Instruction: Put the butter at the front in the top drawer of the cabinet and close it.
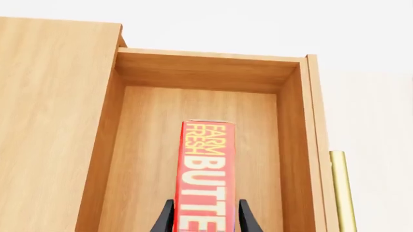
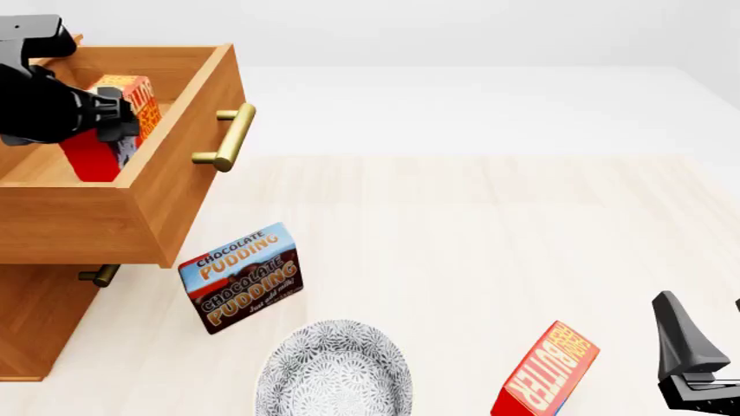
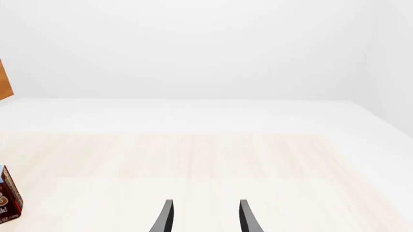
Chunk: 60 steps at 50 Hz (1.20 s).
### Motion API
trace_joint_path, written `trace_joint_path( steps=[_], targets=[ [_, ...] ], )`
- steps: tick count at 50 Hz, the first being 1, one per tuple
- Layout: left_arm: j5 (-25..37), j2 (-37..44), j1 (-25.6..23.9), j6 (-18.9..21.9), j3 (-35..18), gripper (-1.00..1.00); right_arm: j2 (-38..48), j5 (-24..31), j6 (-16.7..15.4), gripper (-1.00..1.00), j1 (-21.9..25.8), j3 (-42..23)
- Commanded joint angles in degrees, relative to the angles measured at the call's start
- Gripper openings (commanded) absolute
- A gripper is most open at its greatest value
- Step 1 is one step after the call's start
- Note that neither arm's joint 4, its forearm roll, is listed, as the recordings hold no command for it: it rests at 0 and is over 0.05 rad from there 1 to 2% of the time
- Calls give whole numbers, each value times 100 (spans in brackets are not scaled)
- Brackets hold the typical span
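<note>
- Left fingers (image 1: pixel 205 217) stand open on both sides of the butter, which rests in the open top drawer (image 1: pixel 200 70).
- Its base sits on the drawer floor beyond the fingertips, so withdraw the gripper.
- Right fingers (image 3: pixel 205 217) stand parted, empty, above the pale wooden desk (image 3: pixel 206 164).
- White walls surround.

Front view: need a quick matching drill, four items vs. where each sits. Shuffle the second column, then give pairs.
1. butter
2. pudding box
3. patterned bowl
4. right gripper

A. idle at the table's right edge, holding nothing
B. near edge of the table, centre-left
C. in the open top drawer, between the open left fingers
D. on the table just below the drawer's front

Pairs: 1-C, 2-D, 3-B, 4-A
</note>
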Motion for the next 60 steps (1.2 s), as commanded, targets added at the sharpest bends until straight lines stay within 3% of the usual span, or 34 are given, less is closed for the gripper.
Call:
trace_joint_path(
  steps=[1,38,60],
  targets=[
    [57,91,-31,125,-114,100,1,0,0,100,0,0],
    [695,-218,-128,253,-707,100,0,0,0,100,0,0],
    [1532,-793,-239,471,-1220,100,-44,38,0,100,-6,4]
  ],
)
